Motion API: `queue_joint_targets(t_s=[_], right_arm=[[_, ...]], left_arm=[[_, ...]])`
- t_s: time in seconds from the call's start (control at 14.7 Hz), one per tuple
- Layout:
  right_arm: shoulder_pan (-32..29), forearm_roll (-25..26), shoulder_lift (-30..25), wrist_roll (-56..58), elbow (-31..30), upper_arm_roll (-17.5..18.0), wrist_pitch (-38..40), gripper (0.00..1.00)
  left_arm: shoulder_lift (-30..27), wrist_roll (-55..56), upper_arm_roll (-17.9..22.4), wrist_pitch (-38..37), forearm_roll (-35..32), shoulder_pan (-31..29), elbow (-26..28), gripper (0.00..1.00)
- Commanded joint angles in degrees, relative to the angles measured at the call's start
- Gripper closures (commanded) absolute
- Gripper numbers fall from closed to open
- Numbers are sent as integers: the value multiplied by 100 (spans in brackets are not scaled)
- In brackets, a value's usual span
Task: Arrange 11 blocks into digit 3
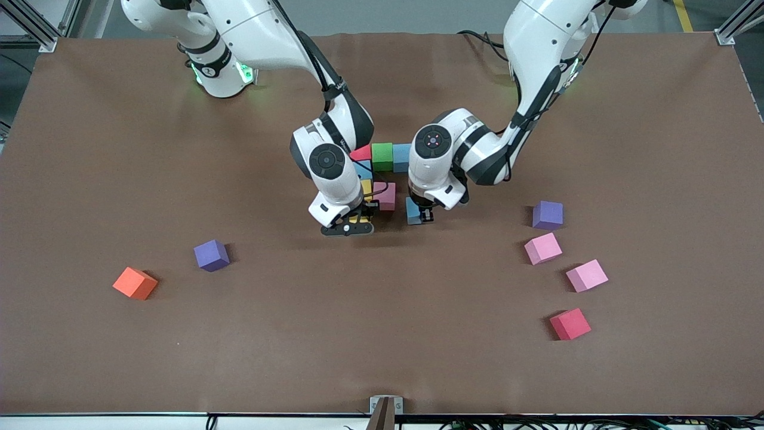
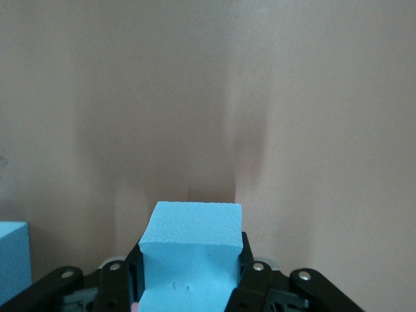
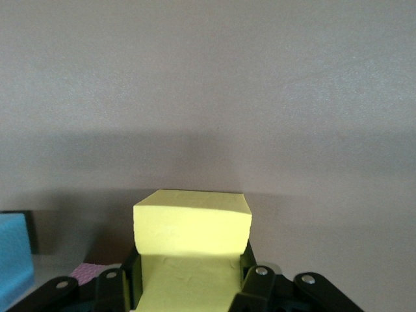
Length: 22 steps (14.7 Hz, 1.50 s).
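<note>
Front view showed a partial figure (image 1: 382,156) mid-frame, left gripper (image 1: 419,216) clamping a blue block (image 1: 413,210), right gripper (image 1: 348,227) clamping a yellow block (image 3: 192,224), and six loose blocks (image 1: 542,248) unplaced.

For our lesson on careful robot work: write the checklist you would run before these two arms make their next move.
1. Left claw shut on blue block: ok.
2. Right claw shut on yellow block: ok.
3. Both claws beside the started figure, green block at its top: ok.
4. Whether the held blocks rest on the table: cannot tell.
5. All blocks placed: not ok; red block lies loose.
</note>
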State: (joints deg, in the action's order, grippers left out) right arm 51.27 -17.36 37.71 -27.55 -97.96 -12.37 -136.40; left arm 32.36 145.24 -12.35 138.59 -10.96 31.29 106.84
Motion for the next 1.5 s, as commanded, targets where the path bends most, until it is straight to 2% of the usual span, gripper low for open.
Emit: queue_joint_targets(t_s=[0.0, 0.89, 0.95, 1.02, 1.09, 1.43], right_arm=[[77, -48, -202, -31, -250, -20, -80, 68], [121, -48, -193, -31, -250, -20, -89, 66], [112, -48, -193, -31, -250, -20, -62, 48], [112, -48, -193, -40, -250, -20, -45, 13], [112, -56, -202, -49, -241, -20, -27, 0], [112, -48, -220, -330, -214, -20, -1, 0]], left_arm=[[-116, 198, 23, 142, -108, 88, 171, 74], [-143, 172, -214, 142, -117, 167, 426, 74], [-134, 172, -215, 160, -117, 167, 417, 74], [-125, 172, -215, 160, -117, 167, 417, 74], [-116, 172, -215, 160, -117, 167, 408, 74], [-55, 145, -215, 257, -117, 167, 364, 73]])
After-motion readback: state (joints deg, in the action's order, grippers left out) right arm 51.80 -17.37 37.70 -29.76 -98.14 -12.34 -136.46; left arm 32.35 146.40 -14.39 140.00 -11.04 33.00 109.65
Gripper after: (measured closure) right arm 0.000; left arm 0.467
